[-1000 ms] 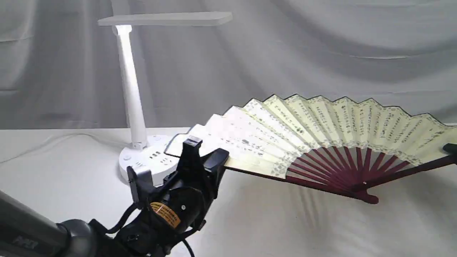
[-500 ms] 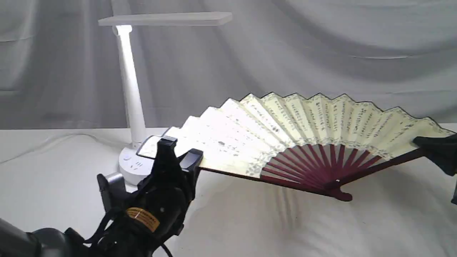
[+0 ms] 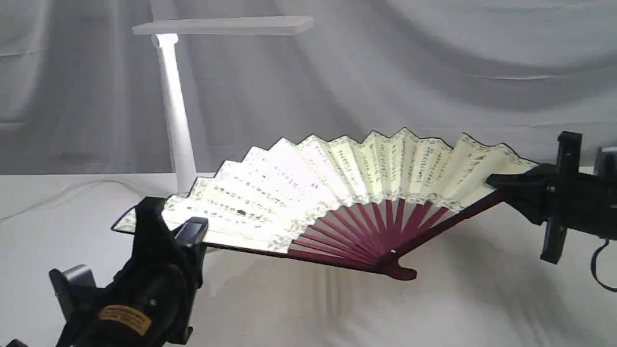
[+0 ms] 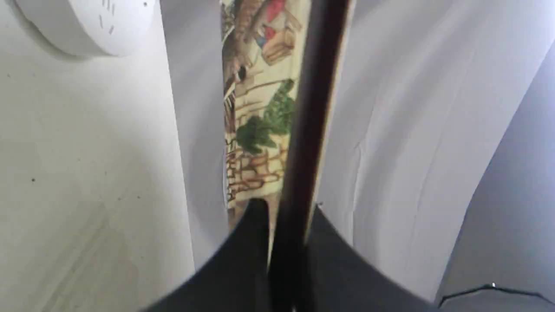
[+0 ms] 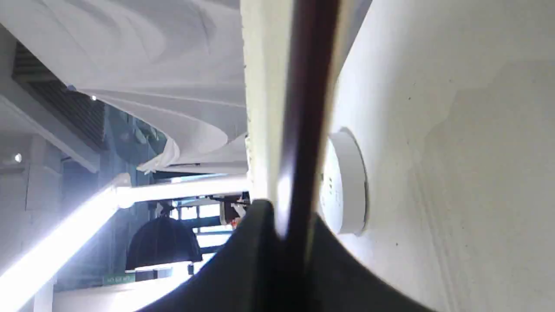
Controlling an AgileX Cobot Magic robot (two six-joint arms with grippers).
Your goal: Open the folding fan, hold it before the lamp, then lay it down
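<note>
White draped cloth [image 3: 434, 72] forms the backdrop, and a white-covered table [image 3: 434, 313] forms the work surface. The folding fan [image 3: 337, 193] is fully spread and held off the table, calligraphy side toward the exterior camera, pivot lowest and nearest, with its shadow on the cover beneath. Its left portion stands in front of the base and lower stem of the lamp [image 3: 176, 120]; the lamp head is well above the leaf. The left gripper [image 3: 171, 222] is clamped on the left outer guard near the end of the leaf, jaws pressed together on the dark rib, as the left wrist view confirms. The right gripper [image 3: 496, 183] is clamped likewise on the right outer guard. Judged step: opening is complete and the fan is being presented before the lamp. The next move, laying down, calls for both arms to descend together at an even spacing, so that the leaf neither folds nor strains, with the jaws parting only once the ribs rest on the table.
</note>
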